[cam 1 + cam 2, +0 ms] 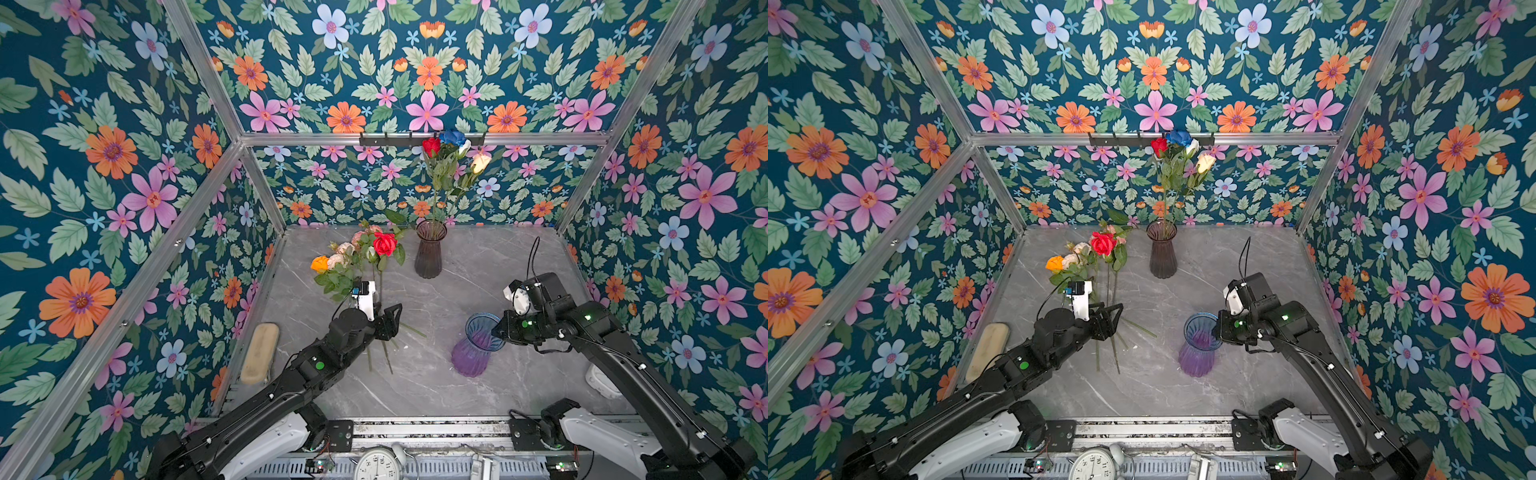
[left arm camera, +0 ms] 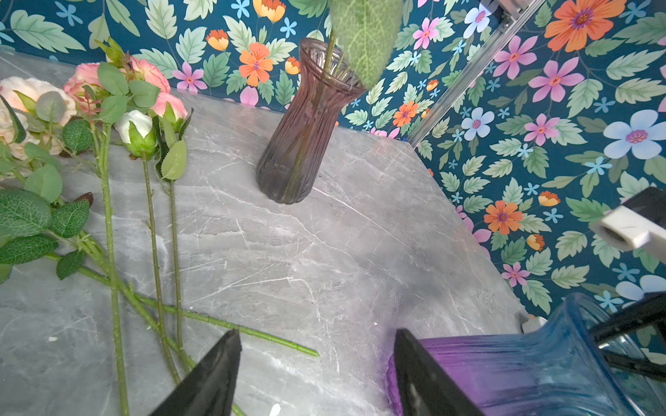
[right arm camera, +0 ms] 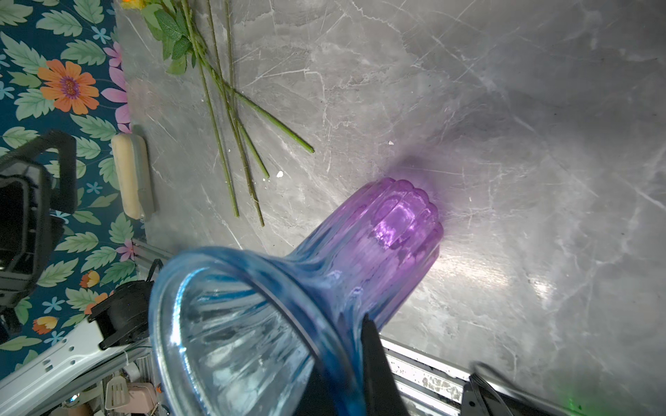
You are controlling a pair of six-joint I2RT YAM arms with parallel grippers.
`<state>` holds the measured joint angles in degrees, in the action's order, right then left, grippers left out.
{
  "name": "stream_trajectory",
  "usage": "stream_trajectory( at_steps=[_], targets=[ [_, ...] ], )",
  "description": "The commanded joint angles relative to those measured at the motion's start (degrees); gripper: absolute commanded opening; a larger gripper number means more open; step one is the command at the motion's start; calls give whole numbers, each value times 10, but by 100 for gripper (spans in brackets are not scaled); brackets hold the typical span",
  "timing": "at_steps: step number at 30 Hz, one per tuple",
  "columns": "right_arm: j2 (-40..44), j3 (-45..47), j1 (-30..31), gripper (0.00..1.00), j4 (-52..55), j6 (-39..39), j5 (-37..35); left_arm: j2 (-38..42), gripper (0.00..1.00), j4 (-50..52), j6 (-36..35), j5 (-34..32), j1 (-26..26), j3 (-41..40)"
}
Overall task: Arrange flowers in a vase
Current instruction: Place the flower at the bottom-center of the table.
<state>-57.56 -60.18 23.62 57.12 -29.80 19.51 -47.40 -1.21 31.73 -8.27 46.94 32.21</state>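
Grey marble tabletop [image 1: 457, 382] holds leafy-stemmed roses [image 1: 384, 243]; left claw [image 2: 317, 334] spread empty, right claw [image 1: 498, 330] pinching blue-purple vase [image 1: 471, 353] rim.

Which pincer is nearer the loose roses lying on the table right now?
Left. The left pincer hangs open high above the loose roses' stems; the right pincer is farther off, clamped on the blue-purple vase's rim.

Alarm clock [image 1: 376, 465], beige block [image 1: 259, 353], hook rail [image 1: 386, 140]
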Motion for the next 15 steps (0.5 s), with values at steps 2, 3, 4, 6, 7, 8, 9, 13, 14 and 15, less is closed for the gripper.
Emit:
stream_trajectory(
  at_steps=[2, 3, 4, 6, 7, 8, 9, 13, 14, 15],
  targets=[
    [6, -4, 1, 18, -24, -2, 2, 9, 70, 1, 5, -5, -5, -8],
    [6, -5, 0, 21, -23, -1, 1, 9, 70, 1, 5, -5, -6, -8],
    [6, -6, 1, 25, -22, -1, 0, 10, 70, 1, 5, -5, -8, -8],
    [4, -9, 1, 31, -20, 1, 0, 10, 70, 1, 4, -1, -11, -7],
    [3, -11, 1, 37, -20, 2, 0, 12, 70, 2, 4, 0, -12, -7],
    [3, -12, 1, 43, -20, 3, -2, 14, 70, 2, 4, -1, -12, -7],
    [3, -15, 1, 48, -21, 3, -3, 15, 70, 3, 3, -2, -13, -7],
    [7, -49, 1, 64, 0, 16, -16, 13, 71, 24, -3, -14, -26, -5],
    [12, -65, 0, 67, 11, 21, -29, 10, 71, 32, -1, -16, -35, -4],
    [21, -85, 1, 69, 25, 27, -53, 3, 72, 42, 4, -11, -51, -2]
  ],
)
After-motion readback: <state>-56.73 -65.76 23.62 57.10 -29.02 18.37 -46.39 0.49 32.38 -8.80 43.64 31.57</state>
